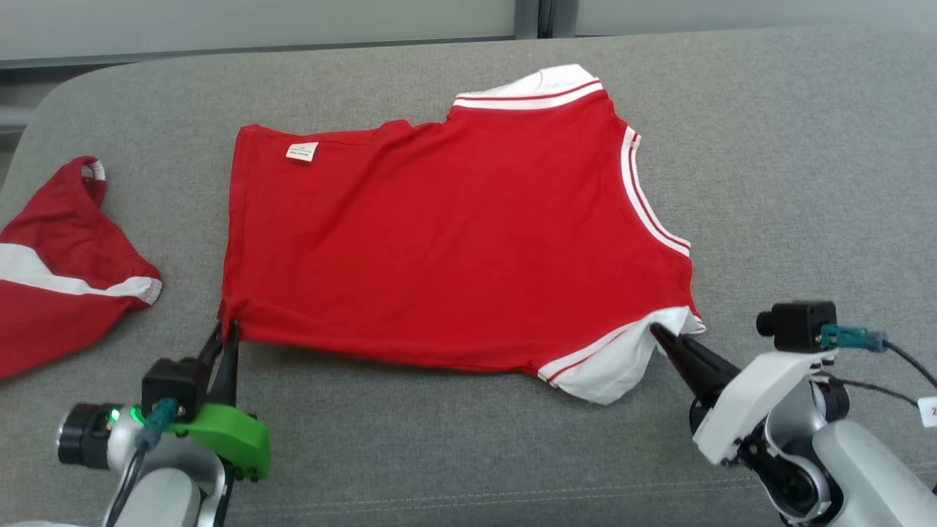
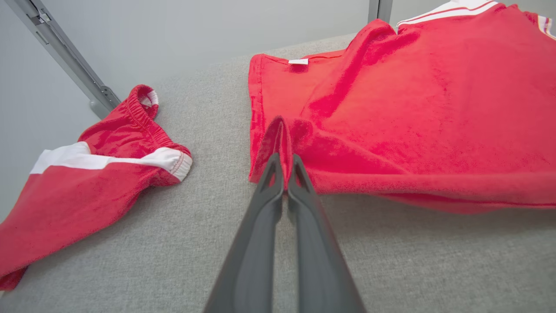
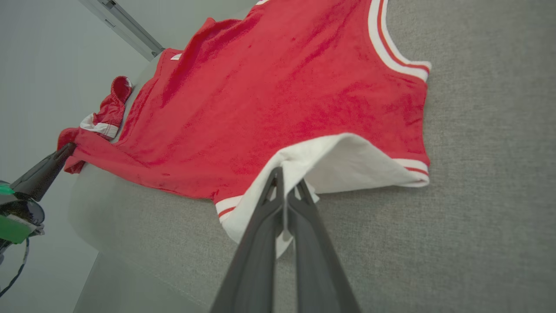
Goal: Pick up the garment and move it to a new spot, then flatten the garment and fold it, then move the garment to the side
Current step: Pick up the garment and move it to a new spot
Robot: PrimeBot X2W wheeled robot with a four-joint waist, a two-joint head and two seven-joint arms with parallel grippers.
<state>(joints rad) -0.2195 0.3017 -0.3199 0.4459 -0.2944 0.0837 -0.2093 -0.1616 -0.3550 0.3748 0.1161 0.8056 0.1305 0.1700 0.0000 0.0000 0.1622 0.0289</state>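
Nearest us, our left end effector [image 1: 228, 331], with two long dark fingers, is pinched together on the hem corner of the red sleeveless fabric jersey with white striped trim [image 1: 454, 241]. Our right end effector [image 1: 661, 335] is likewise clamped on the white fabric at the jersey's near shoulder. The jersey lies spread on the grey fabric-covered counter [image 1: 805, 183], stretched between both end effectors and reaching away beyond their tips. We judge it roughly flattened, though one far edge is turned over; folding and moving aside are not yet done. Outward of the left end effector, apart from it, lie crumpled red shorts with white bands [image 1: 58, 271].
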